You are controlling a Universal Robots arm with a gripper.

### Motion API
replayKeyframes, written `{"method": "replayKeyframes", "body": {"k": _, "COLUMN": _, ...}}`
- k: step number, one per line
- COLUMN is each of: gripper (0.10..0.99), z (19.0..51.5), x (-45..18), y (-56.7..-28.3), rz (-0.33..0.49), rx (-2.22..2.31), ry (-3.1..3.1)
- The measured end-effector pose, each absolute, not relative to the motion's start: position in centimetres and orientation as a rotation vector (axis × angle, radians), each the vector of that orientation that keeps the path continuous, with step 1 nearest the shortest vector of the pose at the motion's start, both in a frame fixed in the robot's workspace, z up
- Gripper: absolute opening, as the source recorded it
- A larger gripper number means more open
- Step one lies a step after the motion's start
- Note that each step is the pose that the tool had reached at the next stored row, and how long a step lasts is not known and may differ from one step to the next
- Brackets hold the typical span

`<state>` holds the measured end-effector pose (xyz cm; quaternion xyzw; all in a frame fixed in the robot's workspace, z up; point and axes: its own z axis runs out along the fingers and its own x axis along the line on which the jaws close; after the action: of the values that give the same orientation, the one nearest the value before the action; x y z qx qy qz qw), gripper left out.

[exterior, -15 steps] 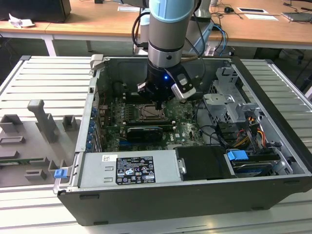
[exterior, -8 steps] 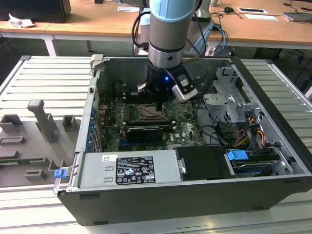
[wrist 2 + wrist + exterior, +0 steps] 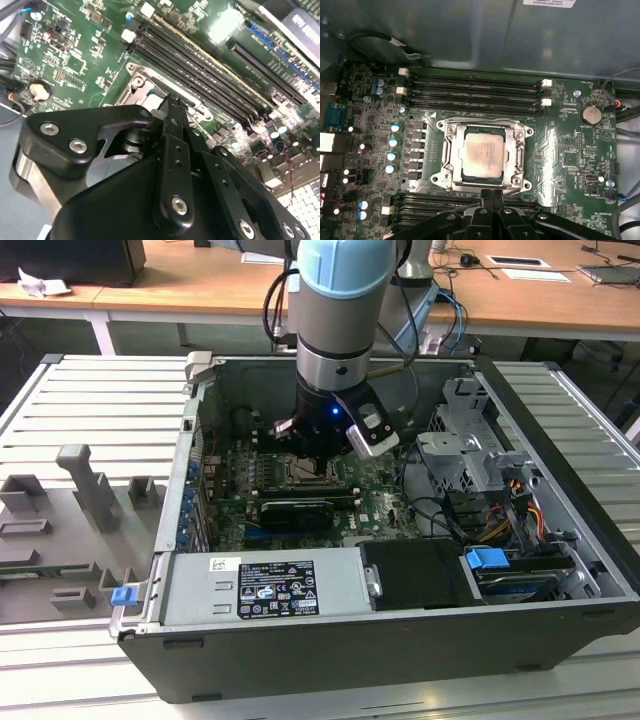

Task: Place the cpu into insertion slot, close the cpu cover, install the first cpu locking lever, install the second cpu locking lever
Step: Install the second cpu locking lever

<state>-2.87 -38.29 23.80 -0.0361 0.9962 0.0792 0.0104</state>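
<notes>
One pale silver square cpu (image 3: 481, 157) sits in the grey-rimmed insertion slot (image 3: 447, 165) just beside the closed black gripper (image 3: 491, 196), which grips nothing.

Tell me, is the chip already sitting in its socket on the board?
Yes, in the first wrist view the chip lies flat inside the socket, with the metal cover frame closed around it.

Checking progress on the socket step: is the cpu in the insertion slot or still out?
In. The first wrist view shows the cpu lying flat inside the insertion slot, with the cpu cover framing it.
</notes>
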Motion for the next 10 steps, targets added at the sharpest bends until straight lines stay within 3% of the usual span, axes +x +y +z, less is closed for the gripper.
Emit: {"method": "replayKeyframes", "body": {"k": 10, "gripper": 0.106, "z": 23.3, "x": -5.1, "y": -38.9, "rz": 0.276, "rx": -0.117, "ry": 3.106}}
